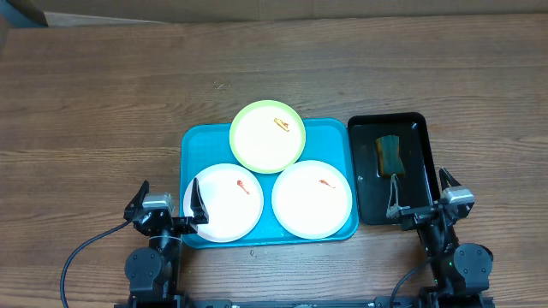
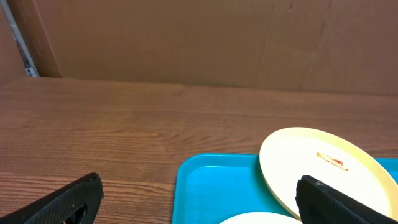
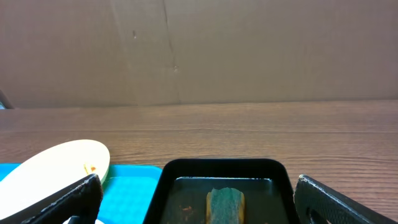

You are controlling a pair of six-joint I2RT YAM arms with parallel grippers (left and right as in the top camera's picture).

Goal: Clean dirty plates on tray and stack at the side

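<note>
Three plates lie on the turquoise tray (image 1: 193,141). The pale yellow-green plate (image 1: 267,135) is at the back with an orange smear; it also shows in the left wrist view (image 2: 311,168) and the right wrist view (image 3: 56,165). A white plate (image 1: 224,203) sits front left and another white plate (image 1: 312,198) front right, each with a small red smear. My left gripper (image 1: 169,205) is open and empty at the tray's front left corner. My right gripper (image 1: 421,204) is open and empty at the front of the black tray.
A narrower black tray (image 1: 419,128) stands right of the turquoise tray and holds a green-and-yellow sponge (image 1: 389,152), also seen in the right wrist view (image 3: 225,204). Bare wooden table (image 1: 103,111) lies to the left and behind. A brown cardboard wall (image 2: 199,37) stands at the back.
</note>
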